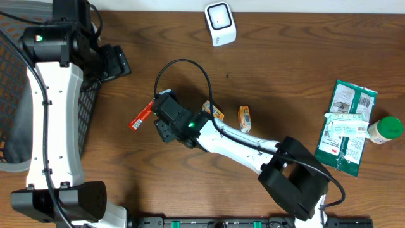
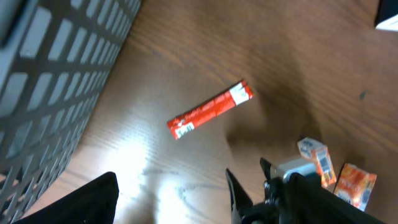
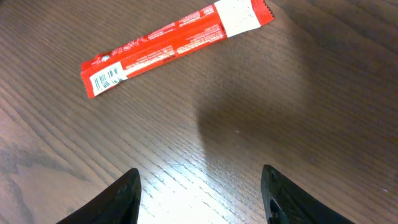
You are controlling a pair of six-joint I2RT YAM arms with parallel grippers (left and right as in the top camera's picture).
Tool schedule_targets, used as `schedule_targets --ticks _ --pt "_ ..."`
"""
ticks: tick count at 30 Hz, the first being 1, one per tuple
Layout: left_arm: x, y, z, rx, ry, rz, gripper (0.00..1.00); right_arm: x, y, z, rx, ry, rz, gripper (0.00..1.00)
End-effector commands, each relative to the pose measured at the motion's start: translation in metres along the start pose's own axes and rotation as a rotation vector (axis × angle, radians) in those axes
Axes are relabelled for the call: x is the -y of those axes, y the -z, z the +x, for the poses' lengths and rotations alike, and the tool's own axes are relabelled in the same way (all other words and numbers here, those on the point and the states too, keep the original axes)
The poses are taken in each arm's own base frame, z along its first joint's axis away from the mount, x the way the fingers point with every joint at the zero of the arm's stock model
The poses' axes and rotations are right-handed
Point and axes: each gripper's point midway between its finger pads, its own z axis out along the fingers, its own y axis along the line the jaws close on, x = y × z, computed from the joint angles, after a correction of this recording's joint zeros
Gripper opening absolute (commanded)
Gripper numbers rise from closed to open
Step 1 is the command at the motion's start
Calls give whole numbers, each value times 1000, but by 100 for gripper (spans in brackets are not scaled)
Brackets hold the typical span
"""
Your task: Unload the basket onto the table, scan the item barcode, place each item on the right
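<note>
The item is a red stick packet point(image 1: 142, 115) lying flat on the wooden table, its barcode point(image 3: 106, 78) facing up at one end. My right gripper point(image 1: 157, 120) sits just right of it and low over the table. In the right wrist view it point(image 3: 199, 199) is open, nothing lies between its fingers, and the packet point(image 3: 177, 40) lies ahead of them. My left gripper point(image 1: 117, 62) hangs farther back on the left. It point(image 2: 168, 205) is open and empty, with the packet point(image 2: 210, 110) below and ahead. The white scanner point(image 1: 220, 24) stands at the table's far edge.
A black mesh basket point(image 1: 16, 95) fills the left side. Two small orange packets point(image 1: 213, 112) point(image 1: 245, 118) lie beside the right arm. Green pouches point(image 1: 347, 126) and a green-capped bottle point(image 1: 385, 130) sit at the far right.
</note>
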Motion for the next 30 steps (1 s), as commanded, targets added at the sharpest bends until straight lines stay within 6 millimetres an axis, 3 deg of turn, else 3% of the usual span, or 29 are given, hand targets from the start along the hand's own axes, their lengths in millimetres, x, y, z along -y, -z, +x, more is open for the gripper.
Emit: schedule_targets --ticks 1,4,8,12,16,18,19,20,25,30 --pt "1 2 4 -11 -13 10 86 4 -5 5 -15 12 8 57" --pt "1 2 4 -11 -13 10 86 3 0 2 -8 61 5 57" --pt "1 2 4 -11 -13 10 86 2 28 -9 14 67 -2 56" --pt "1 2 4 -11 -13 10 86 5 75 -24 59 100 -12 53" --pt "1 2 4 -11 -13 10 86 24 122 -33 84 84 5 43" --pt "1 2 4 -11 -13 10 86 42 142 -35 88 52 27 33" --pt "1 2 4 -11 -13 10 87 62 158 -36 87 15 56 7" --pt "1 2 4 -11 -13 10 86 75 166 -35 83 -9 75 1" --pt "1 2 4 -11 -13 10 86 155 200 -23 39 -174 200 1" --pt "1 2 4 -11 -13 10 86 213 210 3 -53 -320 298 1"
